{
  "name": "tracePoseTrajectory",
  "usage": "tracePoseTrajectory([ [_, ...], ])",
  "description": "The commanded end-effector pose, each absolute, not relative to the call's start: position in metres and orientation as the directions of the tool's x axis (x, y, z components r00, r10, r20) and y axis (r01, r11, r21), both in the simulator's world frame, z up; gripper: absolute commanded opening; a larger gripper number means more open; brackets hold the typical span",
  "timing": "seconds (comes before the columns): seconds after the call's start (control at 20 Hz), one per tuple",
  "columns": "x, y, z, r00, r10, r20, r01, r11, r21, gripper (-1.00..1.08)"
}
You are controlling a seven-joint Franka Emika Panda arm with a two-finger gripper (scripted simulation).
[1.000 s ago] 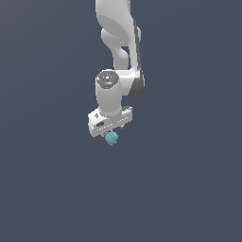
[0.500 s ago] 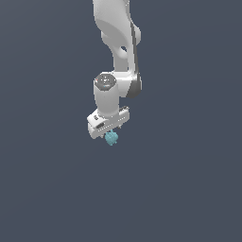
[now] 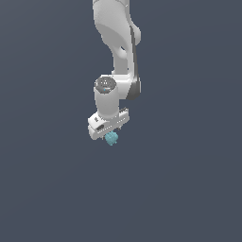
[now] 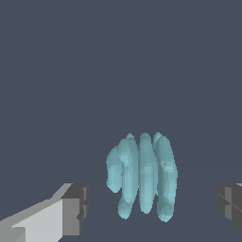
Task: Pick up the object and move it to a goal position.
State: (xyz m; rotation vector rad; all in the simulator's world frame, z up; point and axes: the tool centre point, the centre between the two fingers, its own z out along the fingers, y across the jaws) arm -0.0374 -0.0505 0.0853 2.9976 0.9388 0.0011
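The object (image 3: 111, 138) is a tiny teal-cyan lumpy blob lying on the dark floor, directly under the white gripper (image 3: 109, 133). In the wrist view the object (image 4: 142, 179) shows as a ribbed cluster of bumps between the two fingers. The gripper (image 4: 152, 208) is open: one fingertip (image 4: 75, 210) stands to one side of the object and the other fingertip (image 4: 231, 205) to the other side, with a visible gap on each side. Neither pad touches it. In the exterior view the hand hides the fingers and part of the object.
The white arm (image 3: 116, 42) comes down from the top of the exterior view. The dark grey-blue floor (image 3: 189, 189) lies all around. No goal marker shows.
The hand has come down slightly over the object. The object has not moved.
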Motion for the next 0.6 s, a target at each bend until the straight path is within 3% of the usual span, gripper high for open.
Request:
tracePoseTrajectory([
  [0.0, -0.038, -0.051, 0.075, 0.821, 0.571, 0.0, 0.571, -0.821, 0.0, 1.0],
  [0.5, -0.038, -0.051, 0.045, 0.82, 0.573, 0.0, 0.573, -0.82, 0.0, 1.0],
  [0.55, -0.038, -0.051, 0.045, 0.82, 0.573, 0.0, 0.573, -0.82, 0.0, -1.0],
])
